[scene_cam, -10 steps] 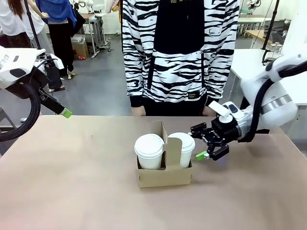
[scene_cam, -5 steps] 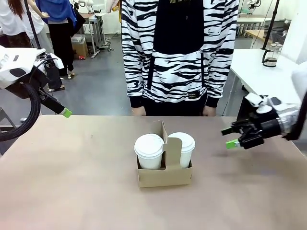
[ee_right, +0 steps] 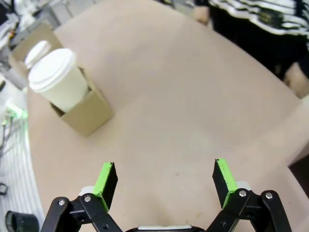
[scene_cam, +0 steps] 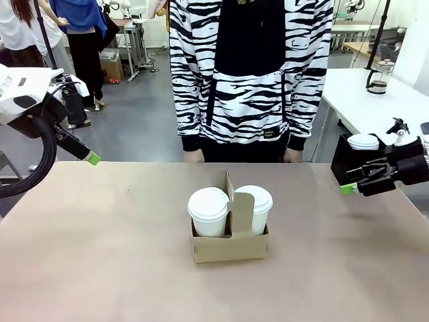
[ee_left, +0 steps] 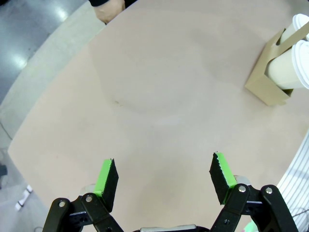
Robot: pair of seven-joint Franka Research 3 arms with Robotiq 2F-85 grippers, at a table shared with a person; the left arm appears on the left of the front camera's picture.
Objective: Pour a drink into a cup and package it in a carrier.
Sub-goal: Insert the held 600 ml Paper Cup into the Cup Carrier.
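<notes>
The carrier is plain brown cardboard, matt and unprinted, with raw cut edges. Both cups look like smooth white paper with a faint sheen, and each is capped by a white lid that looks like slightly glossy plastic. The counter has a matt, beige-pink surface, smooth apart from a few small dark marks. On the right claw, the links are satin black with bright metal pins, and the pads are ribbed green rubber. The person's hoodie is soft knitted cloth.
</notes>
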